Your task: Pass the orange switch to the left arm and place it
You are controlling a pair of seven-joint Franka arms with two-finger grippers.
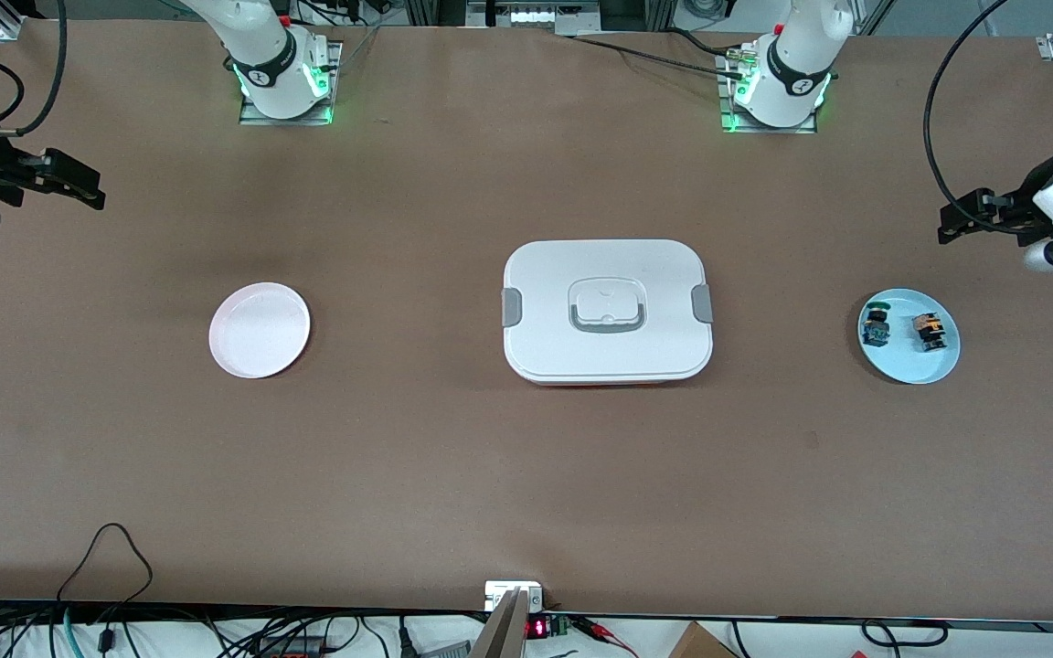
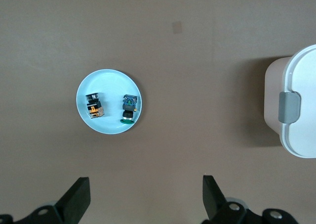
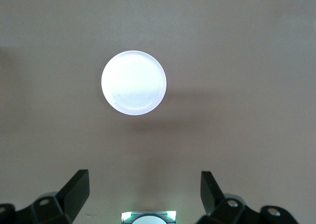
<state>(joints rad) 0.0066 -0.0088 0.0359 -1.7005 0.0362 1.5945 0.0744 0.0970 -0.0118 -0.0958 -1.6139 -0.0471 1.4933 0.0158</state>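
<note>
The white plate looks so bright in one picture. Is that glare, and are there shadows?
Right wrist view: the pink plate is washed out to white by glare. Front view: it shows pale pink, evenly lit. Left wrist view: the box casts a dark shadow beside it.

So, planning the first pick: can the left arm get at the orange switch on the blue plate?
Probably yes. The left gripper hangs open over bare table by the blue plate; the orange switch lies uncovered, apart from the green-capped part.
</note>
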